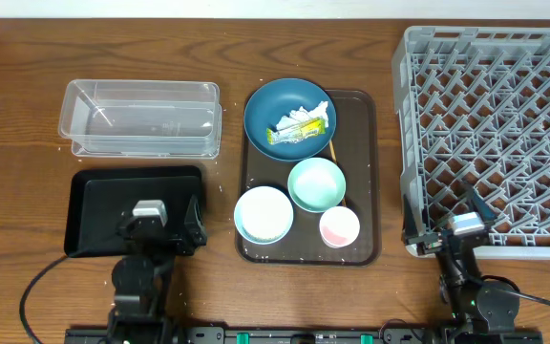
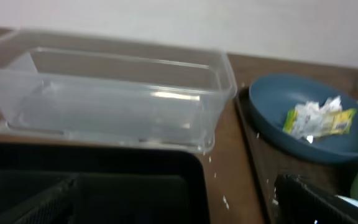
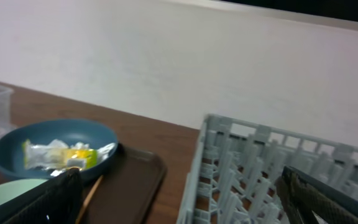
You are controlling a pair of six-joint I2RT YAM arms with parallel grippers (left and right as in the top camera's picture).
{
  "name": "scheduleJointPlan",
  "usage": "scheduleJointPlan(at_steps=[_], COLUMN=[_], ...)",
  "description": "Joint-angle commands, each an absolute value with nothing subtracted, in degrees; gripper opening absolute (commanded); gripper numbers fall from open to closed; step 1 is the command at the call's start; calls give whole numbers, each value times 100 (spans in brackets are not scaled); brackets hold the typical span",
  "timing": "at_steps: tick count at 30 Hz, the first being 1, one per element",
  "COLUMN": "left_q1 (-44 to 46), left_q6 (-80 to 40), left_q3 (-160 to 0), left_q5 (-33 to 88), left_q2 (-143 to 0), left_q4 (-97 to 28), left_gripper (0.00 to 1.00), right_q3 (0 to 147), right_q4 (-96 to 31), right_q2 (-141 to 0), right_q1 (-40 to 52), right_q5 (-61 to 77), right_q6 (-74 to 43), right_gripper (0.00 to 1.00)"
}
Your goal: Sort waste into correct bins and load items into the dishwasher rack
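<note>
Two grippers, both spread wide and holding nothing. Overhead: the left gripper (image 1: 156,212) hangs over the black tray (image 1: 89,205), the clear tub (image 1: 141,117) just beyond it; the right gripper (image 1: 445,222) sits at the near corner of the dishwasher rack (image 1: 495,105); the wrapper (image 1: 301,124) lies in the dark-blue bowl (image 1: 265,105) on the brown tray (image 1: 363,124), between the arms. Left wrist: the tub is ahead; bowl and wrapper are off to the right. Right wrist: the rack is ahead-right; bowl and wrapper are to the left, possibly with tissue, though it is blurred.
</note>
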State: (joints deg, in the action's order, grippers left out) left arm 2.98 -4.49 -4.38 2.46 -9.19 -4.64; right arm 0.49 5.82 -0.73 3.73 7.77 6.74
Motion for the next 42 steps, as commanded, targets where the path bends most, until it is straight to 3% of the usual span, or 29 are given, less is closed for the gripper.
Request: scheduleJointPlan(at_steps=[1, 13, 25, 33, 42], left_q1=[266, 266, 263, 263, 451], left_q6=[-502, -497, -493, -502, -493], left_q3=[-1094, -3741, -6003, -6014, -6064], left_q5=[259, 698, 836, 882, 1496], left_q2=[-1527, -4447, -6267, -6305, -6698], left_q4=[-434, -2327, -5330, -5201, -3815], left_gripper=[98, 98, 98, 98, 98], right_q3=[316, 2095, 4860, 5142, 5142], right_q4=[604, 316, -2637, -2906, -2812], right_q2=[-180, -2696, -5638, -6082, -6075], right_q1=[414, 414, 414, 414, 414], right_q5=[401, 390, 1072, 1243, 1507], right_q6=[475, 475, 480, 429, 425], right_gripper=[99, 99, 99, 99, 99])
